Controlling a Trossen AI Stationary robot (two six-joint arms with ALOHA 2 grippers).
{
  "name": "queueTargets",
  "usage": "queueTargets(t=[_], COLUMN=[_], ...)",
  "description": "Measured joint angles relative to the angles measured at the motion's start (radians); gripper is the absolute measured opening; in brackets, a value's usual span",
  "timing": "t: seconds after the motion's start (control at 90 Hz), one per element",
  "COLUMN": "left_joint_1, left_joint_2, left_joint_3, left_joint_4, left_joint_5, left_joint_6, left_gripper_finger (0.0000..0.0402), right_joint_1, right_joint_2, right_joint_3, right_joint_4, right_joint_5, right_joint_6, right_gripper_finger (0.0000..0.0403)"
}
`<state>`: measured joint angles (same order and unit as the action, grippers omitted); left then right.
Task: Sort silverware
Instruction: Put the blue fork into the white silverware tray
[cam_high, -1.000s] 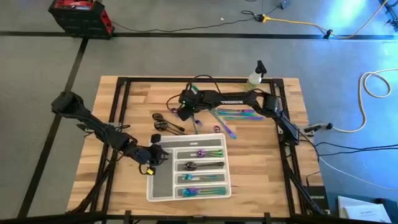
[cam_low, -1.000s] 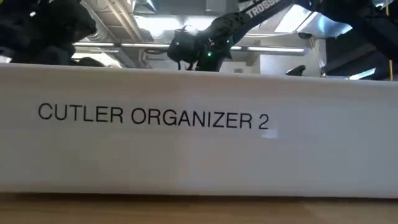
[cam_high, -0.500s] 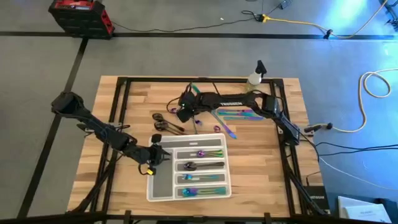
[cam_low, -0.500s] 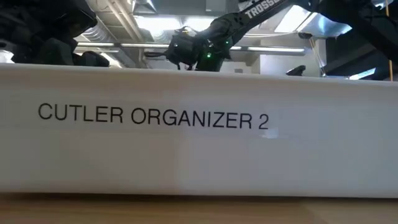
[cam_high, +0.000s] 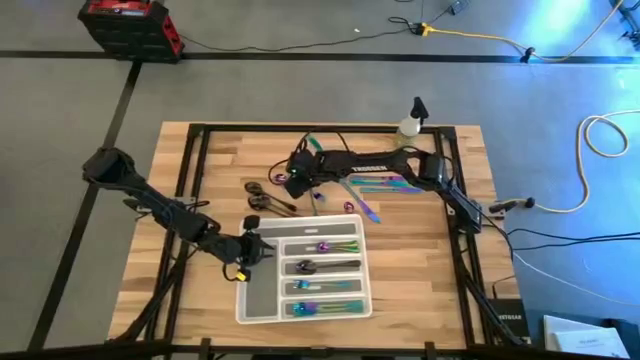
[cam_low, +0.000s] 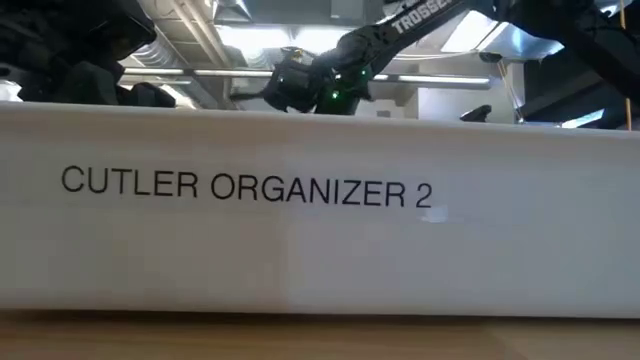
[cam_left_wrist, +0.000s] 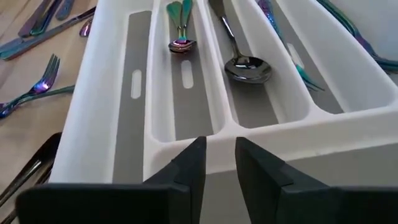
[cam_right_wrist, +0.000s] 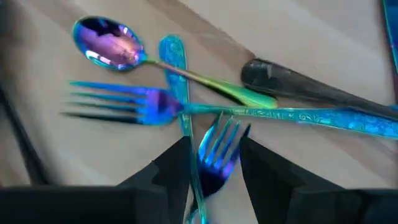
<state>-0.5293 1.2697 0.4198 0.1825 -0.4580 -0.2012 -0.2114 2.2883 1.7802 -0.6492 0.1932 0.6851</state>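
The wooden table (cam_high: 200, 180) carries a white compartment tray (cam_high: 258, 298) near its front edge, its side wall lettered "CUTLER ORGANIZER 2" in the low view. The left gripper (cam_high: 254, 250) sits at the tray's left end; the left wrist view shows its two fingers (cam_left_wrist: 193, 165) parted over the tray's wide left compartment. The right gripper (cam_high: 296, 176) reaches over the middle of the table, beyond the tray, its fingers parted around the tines of an iridescent fork (cam_right_wrist: 214, 155) — the fork lies between them, but contact is not clear. Under it lie an iridescent spoon (cam_right_wrist: 112, 45), a second fork (cam_right_wrist: 143, 106) and a dark handle (cam_right_wrist: 298, 81), overlapping one another. More silverware (cam_high: 385, 184) lies loose to the right, and dark pieces (cam_high: 262, 195) to the left. Sorted pieces rest in the tray's compartments. A small spray bottle (cam_high: 411, 121) stands at the far edge.
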Motion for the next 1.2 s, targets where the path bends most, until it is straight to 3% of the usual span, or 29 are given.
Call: queueTargets(t=[0.344, 0.789, 1.2], left_joint_1=[0.000, -0.001, -0.001], left_joint_2=[0.000, 0.000, 0.000], left_joint_3=[0.000, 0.000, 0.000], left_joint_4=[-0.010, -0.015, -0.016], left_joint_5=[0.000, 0.000, 0.001], left_joint_6=[0.000, -0.005, -0.009], left_gripper_finger=[0.0072, 0.0072, 0.0072], right_joint_1=[0.016, 0.049, 0.041], right_joint_2=[0.028, 0.023, 0.003], right_joint_3=[0.001, 0.001, -0.007], right_joint_4=[0.016, 0.026, 0.001], right_joint_5=[0.060, 0.120, 0.190], right_joint_6=[0.044, 0.045, 0.069], right_gripper_finger=[0.0128, 0.0217, 0.0200])
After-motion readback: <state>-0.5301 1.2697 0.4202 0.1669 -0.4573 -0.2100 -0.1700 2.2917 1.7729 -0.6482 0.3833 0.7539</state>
